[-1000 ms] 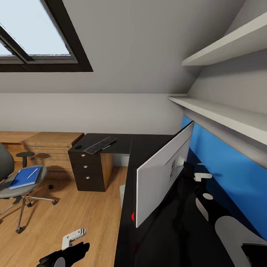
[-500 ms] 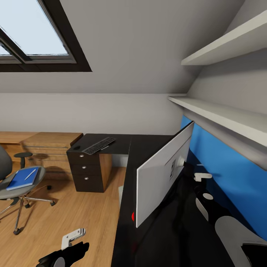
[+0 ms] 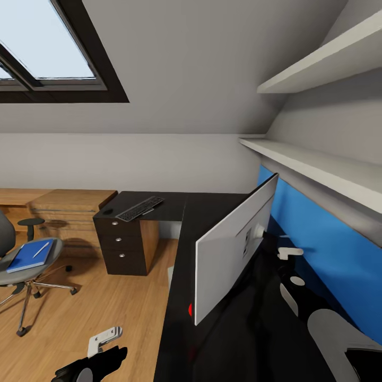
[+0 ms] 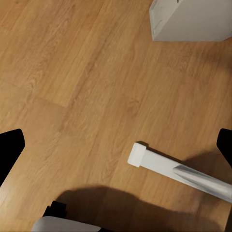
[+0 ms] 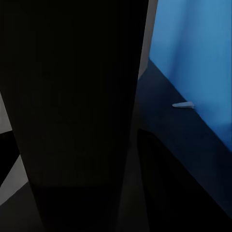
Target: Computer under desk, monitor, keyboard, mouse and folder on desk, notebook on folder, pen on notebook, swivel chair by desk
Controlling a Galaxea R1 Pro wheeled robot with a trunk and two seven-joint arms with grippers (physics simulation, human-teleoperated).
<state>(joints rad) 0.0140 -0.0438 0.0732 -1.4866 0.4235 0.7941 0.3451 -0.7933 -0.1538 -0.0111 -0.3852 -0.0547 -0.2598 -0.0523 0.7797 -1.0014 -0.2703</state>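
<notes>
Monitor (image 3: 233, 249) and keyboard (image 3: 140, 208) on desk (image 3: 212, 212); folder (image 3: 29, 256) and pen (image 3: 40, 250) wait on swivel chair (image 3: 24, 265), far left. Left gripper (image 4: 116, 150) spread open; right gripper's state unclear.

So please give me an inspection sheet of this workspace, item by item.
Surface: black desk, L-shaped, glossy.
Job's things: monitor standing on desk, white back towards camera; keyboard and mouse on far wing; folder with pen on chair; computer on floor.
Clutter: nothing seen.
Grippers: left gripper over floor, right gripper behind monitor; state unclear.
Cables: nothing seen.
Surroundings: wood floor, shelves, skylight.
</notes>
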